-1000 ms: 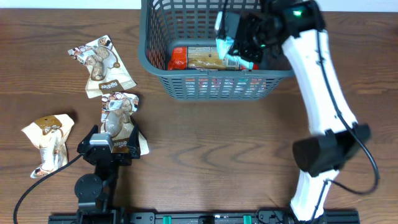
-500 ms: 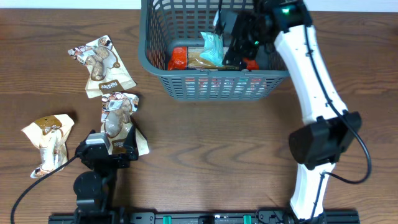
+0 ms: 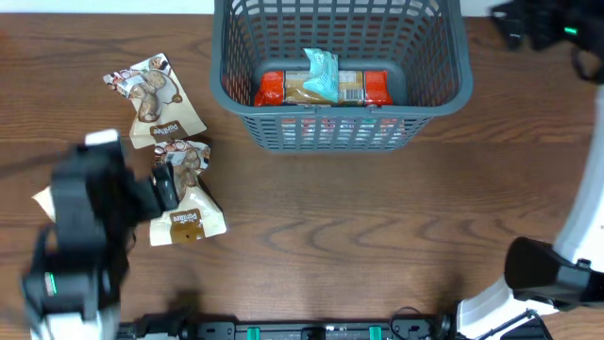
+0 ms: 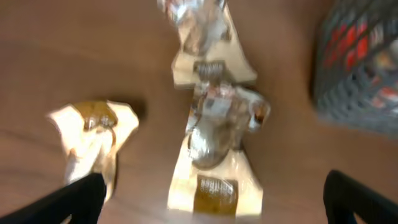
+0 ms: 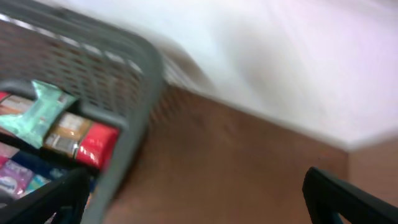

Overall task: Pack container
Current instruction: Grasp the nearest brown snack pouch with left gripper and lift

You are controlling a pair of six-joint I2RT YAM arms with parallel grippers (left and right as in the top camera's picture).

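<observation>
The container (image 3: 340,102), a dark grey-blue slotted basket, stands at the back centre. Inside lie a red and tan packet (image 3: 359,88) and a teal packet (image 3: 321,74) on top of it. My right gripper (image 5: 199,202) is open and empty, hanging over bare table to the right of the basket rim (image 5: 134,124); overhead it is a blur at the far right (image 3: 533,19). My left gripper (image 4: 214,205) is open above a cream treat packet (image 4: 217,143). Its arm (image 3: 85,227) is blurred at the left.
A second treat packet (image 3: 156,94) lies behind the first one (image 3: 184,198). A third cream packet (image 4: 93,134) lies to the left, mostly hidden overhead by my left arm. The right arm's base (image 3: 543,274) stands at the front right.
My right gripper has opened, left the teal packet in the basket and swung out to the far right. My left arm has moved up and left over the treat packets.
</observation>
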